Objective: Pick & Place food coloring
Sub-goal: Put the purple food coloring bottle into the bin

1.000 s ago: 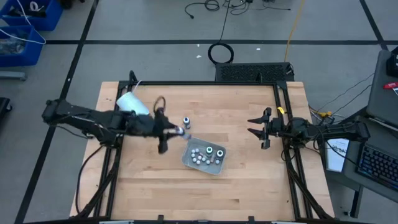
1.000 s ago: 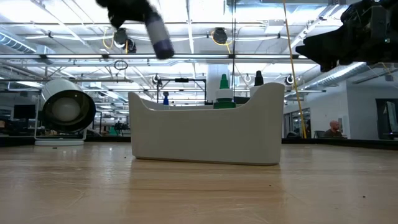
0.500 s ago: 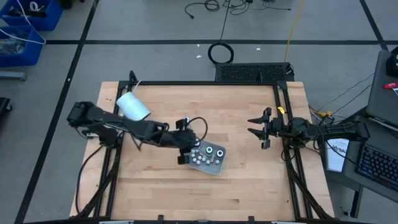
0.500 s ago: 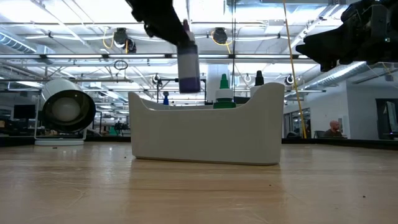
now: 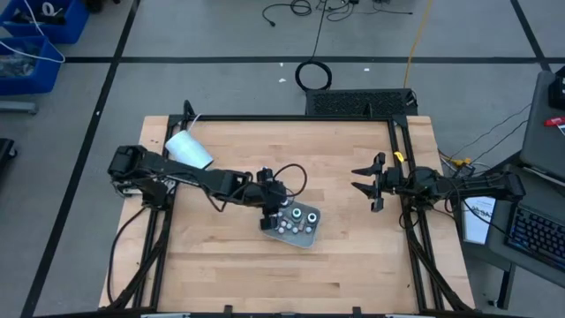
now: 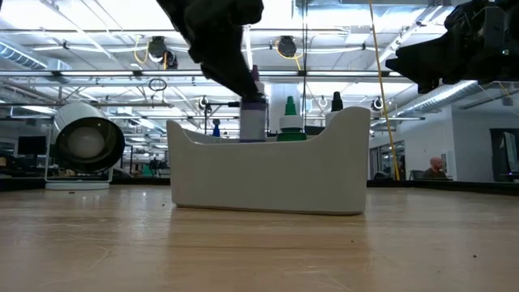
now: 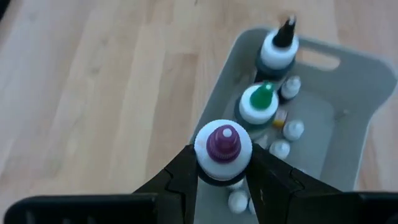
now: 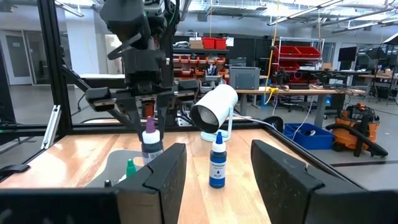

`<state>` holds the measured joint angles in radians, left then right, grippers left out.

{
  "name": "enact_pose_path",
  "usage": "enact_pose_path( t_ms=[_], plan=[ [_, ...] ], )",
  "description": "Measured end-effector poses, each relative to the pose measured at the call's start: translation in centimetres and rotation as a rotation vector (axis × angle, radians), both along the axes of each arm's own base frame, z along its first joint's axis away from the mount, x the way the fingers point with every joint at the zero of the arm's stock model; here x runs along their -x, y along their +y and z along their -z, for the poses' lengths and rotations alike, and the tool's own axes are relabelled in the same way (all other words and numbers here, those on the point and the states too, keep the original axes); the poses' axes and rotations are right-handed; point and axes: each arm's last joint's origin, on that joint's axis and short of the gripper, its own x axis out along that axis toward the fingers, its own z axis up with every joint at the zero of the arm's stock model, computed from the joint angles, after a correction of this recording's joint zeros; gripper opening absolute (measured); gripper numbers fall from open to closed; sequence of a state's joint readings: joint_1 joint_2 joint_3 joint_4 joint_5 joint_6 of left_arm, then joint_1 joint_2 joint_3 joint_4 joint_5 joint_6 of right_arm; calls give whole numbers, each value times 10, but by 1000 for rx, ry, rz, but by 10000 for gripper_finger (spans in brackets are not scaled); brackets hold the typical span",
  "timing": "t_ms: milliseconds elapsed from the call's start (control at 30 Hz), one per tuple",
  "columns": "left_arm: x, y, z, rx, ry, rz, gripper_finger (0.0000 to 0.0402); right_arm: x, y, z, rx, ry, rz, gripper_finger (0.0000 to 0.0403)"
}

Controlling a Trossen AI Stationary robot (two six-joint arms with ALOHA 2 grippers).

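1. The left gripper (image 7: 224,177) is clamped around a small purple-capped food coloring bottle (image 7: 222,149), holding it low over the left end of the grey plastic tray (image 7: 367,93).
2. A green-capped bottle (image 7: 259,102) and a black-tipped bottle (image 7: 278,50) already stand in the tray.
3. A blue bottle (image 8: 216,163) is left on the wooden table (image 5: 353,256).
4. The right gripper (image 5: 366,186) waits at the right side, fingers spread apart.

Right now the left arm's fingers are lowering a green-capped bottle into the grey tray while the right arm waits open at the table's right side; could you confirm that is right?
Not quite: the bottle held by the left gripper has a purple cap, as the left wrist view shows. The green-capped one already stands in the grey tray. The rest holds: the right gripper waits open at the right side.
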<state>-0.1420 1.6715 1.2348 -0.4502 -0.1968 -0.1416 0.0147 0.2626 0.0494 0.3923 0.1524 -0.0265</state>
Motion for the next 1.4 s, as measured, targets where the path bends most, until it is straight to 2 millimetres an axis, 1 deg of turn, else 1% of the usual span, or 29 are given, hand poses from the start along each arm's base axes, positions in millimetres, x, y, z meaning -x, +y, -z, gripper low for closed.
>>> enact_pose_path(
  t_ms=[167, 300, 633, 867, 967, 1333, 1367, 1400],
  plan=[
    [-6, 0, 10, 20, 21, 17, 115, 0, 0, 0, 1, 1, 0, 169],
    [-8, -1, 11, 30, 1, 23, 114, 0, 0, 0, 2, 1, 0, 169],
    [-9, -1, 15, 27, 19, 23, 115, 0, 0, 0, 2, 1, 0, 169],
    [-19, 1, 38, 13, 62, 26, 114, 0, 0, 0, 1, 2, 0, 169],
    [-23, 2, 43, 17, 59, 20, 114, 0, 0, 0, 1, 3, -1, 169],
    [-24, 1, 42, 39, 37, 34, 114, 0, 0, 0, 1, 2, -4, 169],
    [-24, 1, 42, 43, 37, 30, 120, 0, 0, 0, 1, 2, -5, 169],
    [-24, 1, 42, 44, 37, 28, 135, 0, 0, 0, 1, 2, -5, 169]
  ],
)
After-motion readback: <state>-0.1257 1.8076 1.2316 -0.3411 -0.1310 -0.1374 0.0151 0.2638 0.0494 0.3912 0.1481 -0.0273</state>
